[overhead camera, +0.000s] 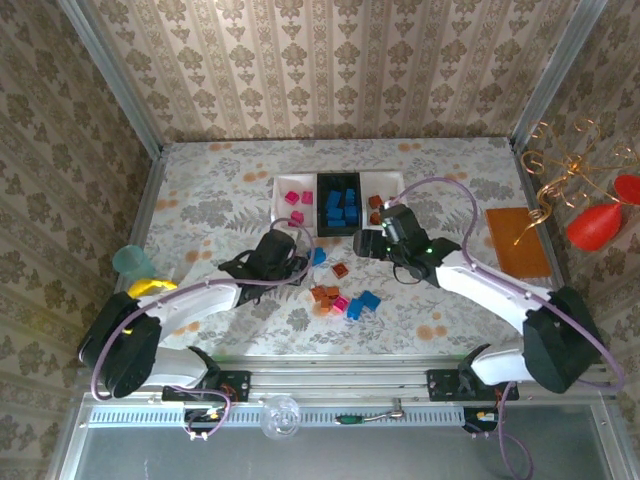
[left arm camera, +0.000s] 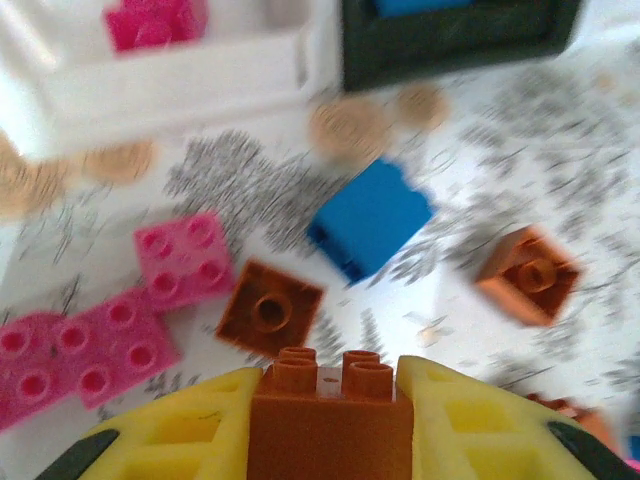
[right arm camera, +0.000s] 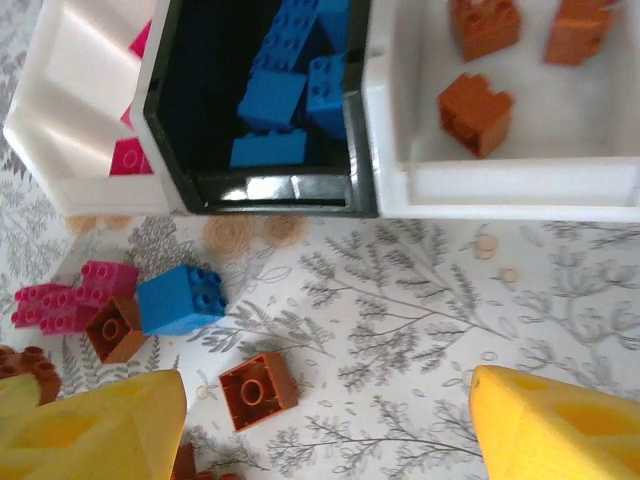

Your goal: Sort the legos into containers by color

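left fingers (left arm camera: 170,435) clenched on orange-brown brick (left arm camera: 330,425); right fingers (right arm camera: 560,430) spread wide, empty.

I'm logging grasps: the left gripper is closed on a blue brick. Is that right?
Not quite. The left gripper is closed on an orange-brown brick, not a blue one. The left wrist view shows it clamped between the yellow fingers.

White arms (overhead camera: 200,295), black joints (overhead camera: 130,350), yellow jaws, seemingly lilac cables (overhead camera: 440,182).
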### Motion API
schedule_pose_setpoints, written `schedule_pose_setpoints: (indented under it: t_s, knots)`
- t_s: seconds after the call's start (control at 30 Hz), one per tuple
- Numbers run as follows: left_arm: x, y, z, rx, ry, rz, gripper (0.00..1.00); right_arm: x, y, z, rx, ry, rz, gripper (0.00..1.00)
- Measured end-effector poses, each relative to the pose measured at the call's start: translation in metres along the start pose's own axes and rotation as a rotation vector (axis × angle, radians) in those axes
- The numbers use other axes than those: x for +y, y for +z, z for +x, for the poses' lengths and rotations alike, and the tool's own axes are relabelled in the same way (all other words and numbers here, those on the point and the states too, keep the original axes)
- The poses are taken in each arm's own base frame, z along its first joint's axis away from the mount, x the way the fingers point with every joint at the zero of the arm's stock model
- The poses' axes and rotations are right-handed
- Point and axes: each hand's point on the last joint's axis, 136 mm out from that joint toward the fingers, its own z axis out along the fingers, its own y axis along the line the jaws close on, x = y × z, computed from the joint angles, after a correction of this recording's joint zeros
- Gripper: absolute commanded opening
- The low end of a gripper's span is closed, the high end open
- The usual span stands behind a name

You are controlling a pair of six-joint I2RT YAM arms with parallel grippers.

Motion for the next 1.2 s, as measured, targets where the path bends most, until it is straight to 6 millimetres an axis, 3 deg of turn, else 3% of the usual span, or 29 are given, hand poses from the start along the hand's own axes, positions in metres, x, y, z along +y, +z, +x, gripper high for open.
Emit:
schedule_pose_setpoints:
  t_s: [0.2, 0.43, 0.63, 0.87, 1.03, 1.1, 1.2]
  knots:
    - [-0.055, 0.01, -0.065, -0.066, 0.01, 0.134, 0.3, -0.032, -0.031, 0.001, -0.095, 0.041, 0.072, 0.77]
    - [-0.119, 0.066, -0.136, -0.115, 0.024, 0.268, 0.3, -0.05, -0.063, 0.001, -0.165, 0.061, 0.101, 0.78]
    - [-0.151, 0.112, -0.17, -0.134, 0.032, 0.314, 0.33, -0.059, -0.072, 0.011, -0.161, 0.061, 0.109, 0.78]
    - [-0.16, 0.151, -0.189, -0.131, 0.028, 0.311, 0.66, -0.062, -0.073, 0.022, -0.137, 0.064, 0.106, 0.79]
    - [-0.158, 0.143, -0.196, -0.141, 0.016, 0.314, 0.78, -0.057, -0.066, 0.028, -0.097, 0.064, 0.083, 0.79]
    - [-0.155, 0.127, -0.201, -0.159, 0.014, 0.319, 0.82, -0.056, -0.062, 0.032, -0.075, 0.065, 0.076, 0.79]
    - [-0.151, 0.084, -0.203, -0.195, 0.012, 0.334, 0.91, -0.05, -0.053, 0.038, -0.035, 0.063, 0.054, 0.79]
